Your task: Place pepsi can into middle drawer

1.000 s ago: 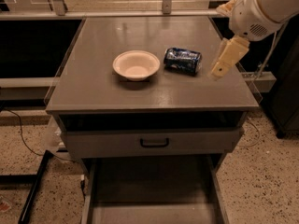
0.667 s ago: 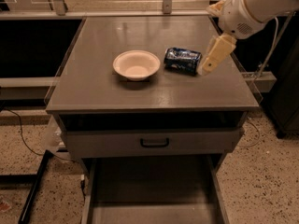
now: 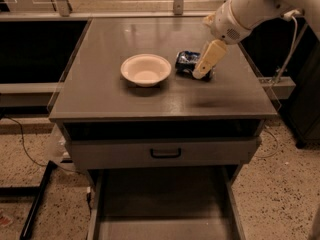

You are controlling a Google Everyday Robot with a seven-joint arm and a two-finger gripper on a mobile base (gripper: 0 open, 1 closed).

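Claw (image 3: 201,73) covers part of the pepsi can (image 3: 185,60); middle drawer (image 3: 165,204) cut off below

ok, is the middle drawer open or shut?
Open: the middle drawer is pulled out at the bottom, its grey floor showing. The gripper is at the pepsi can on the tabletop.

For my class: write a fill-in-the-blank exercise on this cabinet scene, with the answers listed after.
The pepsi can lies on the cabinet top, to the ___ of the bowl in the camera view.
The gripper is at the ___, not at the bowl.
The middle drawer stands ___.
The closed drawer front above it has a ___ handle.
Missing words: right; pepsi can; open; black.
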